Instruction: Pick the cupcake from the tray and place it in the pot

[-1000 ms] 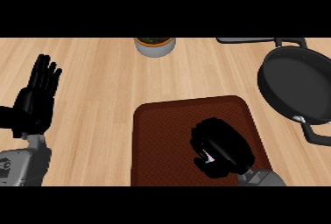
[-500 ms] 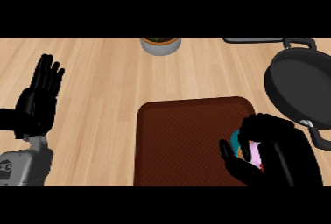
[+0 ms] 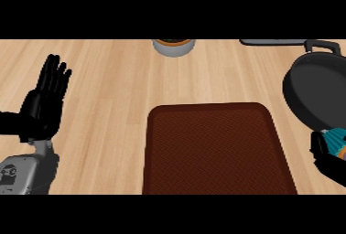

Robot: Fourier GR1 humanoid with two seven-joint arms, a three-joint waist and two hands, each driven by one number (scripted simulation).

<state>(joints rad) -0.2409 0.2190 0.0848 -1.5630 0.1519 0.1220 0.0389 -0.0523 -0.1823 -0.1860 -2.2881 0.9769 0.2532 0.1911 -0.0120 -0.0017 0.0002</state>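
1. At the right edge of the head view, the right hand [image 3: 326, 161] curls its fingers round the cupcake [image 3: 336, 141]. Only a teal wrapper and a pinkish bit show, so that is probably the cupcake, mostly cut off by the frame.
2. Cupcake is off the tray [image 3: 216, 151], held just beside the tray's right edge and just below the pot [image 3: 304, 98]; not in the pot.
3. Progress: pick looks done, and the tray shows nothing on it. Left to do: carry over the pot's rim, lower, let go.
4. Left hand [image 3: 42, 107] rests at the view's left over the counter [image 3: 108, 68], fingers straight and up, holding nothing.
5. Small round container [image 3: 174, 46] sits at the top edge, well apart from the action.
6. Versus half a second ago: right hand was over the tray's right part; now it has moved right, clear of the tray, toward the pot. Left hand unchanged.
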